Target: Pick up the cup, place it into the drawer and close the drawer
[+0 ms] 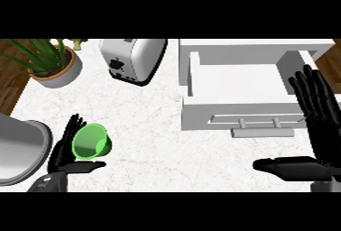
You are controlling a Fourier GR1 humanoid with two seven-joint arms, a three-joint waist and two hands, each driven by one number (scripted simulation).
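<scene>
Left to right across a white marble-patterned counter top [153, 135]. At the far left edge is a large round grey metal vessel [26, 144], only partly in view. Above it, at the upper left corner, a green leafy plant in a pale grey pot [58, 72] stands by the counter's edge, with brown wooden flooring [13, 92] beyond. Near the lower left, the robot's black left hand [61, 155] has its fingers nearly straight and pointing up the view, and its thumb stretched out to the right. The small translucent green cup [91, 141] sits in the angle between them, its left side against the fingers and its base just above the thumb. The cup's mouth is tilted toward the viewer, and it cannot be told whether the cup is touching the counter. At upper centre a silver and white two-slot toaster [133, 58] lies at a slant, well apart from the cup. Right of centre a white box drawer [226, 115] is pulled open, its inside bare, with a grey bar handle [262, 131] on its front wall. At the far right the black right hand [323, 131] is spread flat, fingers straight and pointing up, thumb pointing left, holding nothing, beside the drawer's right corner.
</scene>
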